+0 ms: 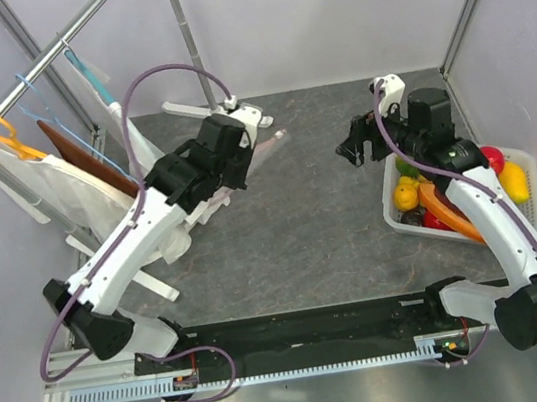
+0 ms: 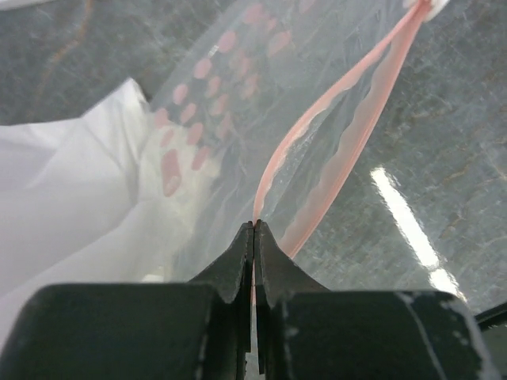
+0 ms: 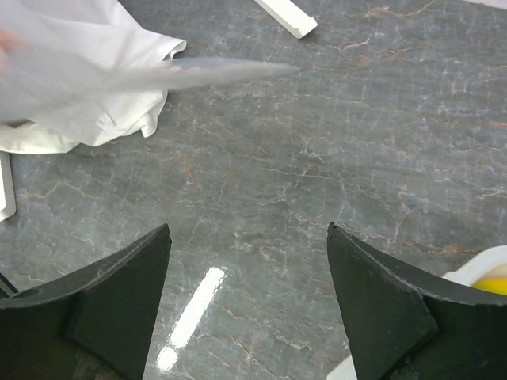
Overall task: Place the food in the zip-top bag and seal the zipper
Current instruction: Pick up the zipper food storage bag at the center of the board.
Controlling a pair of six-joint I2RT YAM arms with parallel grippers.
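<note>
From above, the left gripper (image 1: 250, 155) sits at upper centre-left, clamped on the bag (image 1: 275, 140), which juts out to its right over the table (image 1: 303, 226). The right gripper (image 1: 360, 152) hangs right of centre with its fingers spread, holding nothing, just beside the basket (image 1: 531, 212) at the right edge. The food (image 1: 446, 207) lies in that basket: we see a long orange piece, yellow pieces, a red one and some green. A white cloth (image 1: 75, 189) hangs on hangers at upper left.

In the left wrist view, the left gripper (image 2: 254, 226) at lower centre is pinched tight on the bag's edge, right where the pink zipper (image 2: 348, 103) begins. The zipper runs up to the top right corner and ends at a white slider (image 2: 432, 6); its two sides gape apart midway. The dotted bag (image 2: 230, 87) spreads to the upper left, over the cloth (image 2: 71, 190).

In the right wrist view, the right gripper (image 3: 248, 237) is wide apart over bare table (image 3: 317, 158). The bag (image 3: 158, 75) shows as a clear sheet at upper left, above the cloth (image 3: 103, 119). The basket's rim (image 3: 483, 265) and a yellow piece peek in at lower right.
</note>
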